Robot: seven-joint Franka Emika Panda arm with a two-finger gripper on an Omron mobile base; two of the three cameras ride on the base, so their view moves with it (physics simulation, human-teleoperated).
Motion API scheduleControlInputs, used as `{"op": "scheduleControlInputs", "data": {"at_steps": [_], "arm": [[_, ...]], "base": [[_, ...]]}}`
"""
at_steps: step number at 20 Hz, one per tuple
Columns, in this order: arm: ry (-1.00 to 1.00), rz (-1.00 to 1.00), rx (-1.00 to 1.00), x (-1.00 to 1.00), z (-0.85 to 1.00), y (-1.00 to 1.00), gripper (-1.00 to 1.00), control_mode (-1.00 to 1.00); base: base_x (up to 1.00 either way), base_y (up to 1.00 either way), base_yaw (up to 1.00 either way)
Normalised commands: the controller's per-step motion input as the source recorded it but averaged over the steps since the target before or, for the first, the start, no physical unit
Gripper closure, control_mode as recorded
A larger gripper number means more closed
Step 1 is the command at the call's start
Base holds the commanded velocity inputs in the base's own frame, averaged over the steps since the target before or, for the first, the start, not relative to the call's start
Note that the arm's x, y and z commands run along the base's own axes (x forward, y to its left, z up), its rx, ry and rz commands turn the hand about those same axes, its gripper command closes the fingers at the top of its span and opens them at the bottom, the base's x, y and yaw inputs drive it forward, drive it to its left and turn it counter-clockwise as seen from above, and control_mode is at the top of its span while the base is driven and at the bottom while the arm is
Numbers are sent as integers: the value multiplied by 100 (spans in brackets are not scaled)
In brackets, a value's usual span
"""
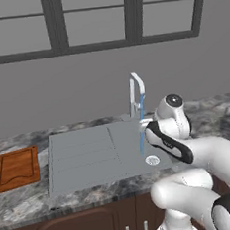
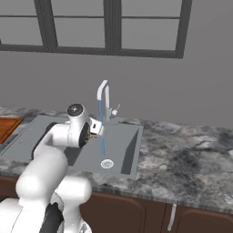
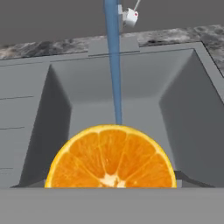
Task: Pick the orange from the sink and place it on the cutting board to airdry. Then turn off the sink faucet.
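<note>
Judging by the orange (image 3: 110,158) pressed close at six o'clock in the hand view above the sink (image 3: 131,83), we seem mid-pick, though jaw state is unclear, and next must carry it toward the cutting board (image 1: 15,169) at nine o'clock.

In the hand view the lower part of the orange (image 3: 110,157) is being cut off at the bottom, and it is hiding the gripper's fingertips. The left base view's edge is cropping the cutting board (image 1: 15,169). The arm is blocking part of the sink (image 2: 125,150).
</note>
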Motion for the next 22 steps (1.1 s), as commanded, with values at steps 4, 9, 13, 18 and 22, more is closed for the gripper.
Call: {"op": "scheduleControlInputs", "data": {"at_steps": [4,9,13,18,22], "arm": [[6,0,0,-79,73,0,100,-100],[8,1,0,-81,75,0,100,-100],[-1,2,-4,-81,19,46,100,-100],[-7,5,-2,-69,3,59,100,-100],[-1,29,3,-30,35,59,100,-100]], "base": [[0,0,0],[0,0,0],[0,0,0],[0,0,0],[0,0,0]]}}
